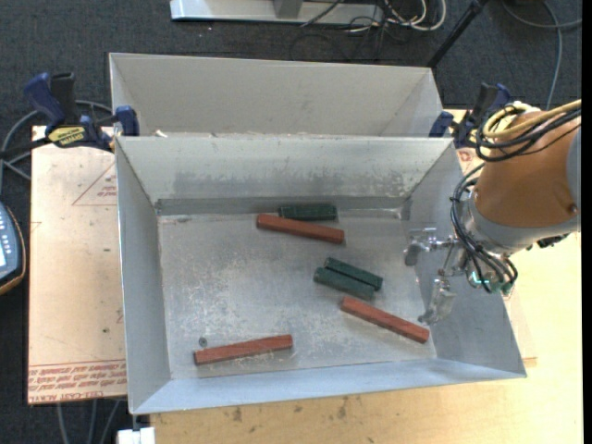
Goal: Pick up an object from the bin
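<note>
My gripper (436, 296) hangs low at the bin's right side, close to the right wall. Just left of and below it lies a red-brown bar (385, 320), slanting down to the right, with its right end almost under the gripper. A pair of dark green blocks (347, 277) lies a little further left, side by side. Nothing shows held in the gripper.
Another red-brown bar (300, 228) and a dark green block (308, 212) lie near the back wall. A third red-brown bar (243, 350) rests at the front left. The arm with its orange cover and cables reaches in over the right rim.
</note>
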Robot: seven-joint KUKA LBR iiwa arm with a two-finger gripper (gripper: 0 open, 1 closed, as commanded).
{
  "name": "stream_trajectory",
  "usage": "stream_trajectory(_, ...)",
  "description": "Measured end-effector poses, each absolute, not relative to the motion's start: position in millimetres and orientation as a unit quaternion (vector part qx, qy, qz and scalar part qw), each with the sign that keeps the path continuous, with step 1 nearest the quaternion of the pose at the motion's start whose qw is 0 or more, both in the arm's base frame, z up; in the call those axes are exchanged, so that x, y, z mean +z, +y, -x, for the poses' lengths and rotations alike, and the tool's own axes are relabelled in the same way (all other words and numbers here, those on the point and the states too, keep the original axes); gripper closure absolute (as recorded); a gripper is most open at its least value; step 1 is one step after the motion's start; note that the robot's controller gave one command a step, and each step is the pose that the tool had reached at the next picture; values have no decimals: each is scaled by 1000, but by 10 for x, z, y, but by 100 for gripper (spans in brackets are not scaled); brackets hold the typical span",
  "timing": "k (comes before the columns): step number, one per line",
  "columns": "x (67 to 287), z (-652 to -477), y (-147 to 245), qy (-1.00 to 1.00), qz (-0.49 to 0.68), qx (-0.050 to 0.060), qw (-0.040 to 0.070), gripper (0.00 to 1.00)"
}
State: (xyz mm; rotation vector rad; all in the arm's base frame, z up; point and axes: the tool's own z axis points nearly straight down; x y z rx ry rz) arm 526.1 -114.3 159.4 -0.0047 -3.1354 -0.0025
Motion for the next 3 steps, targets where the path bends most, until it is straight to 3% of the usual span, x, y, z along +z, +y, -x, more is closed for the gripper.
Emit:
stream_trajectory(1,663,-5269,-940,-999,38,-1,0,0)
stream_trajectory(2,710,-5279,-955,-999,37,0,-1,100)
stream_trajectory(3,2279,-5392,-1305,-983,-186,2,-4,100)
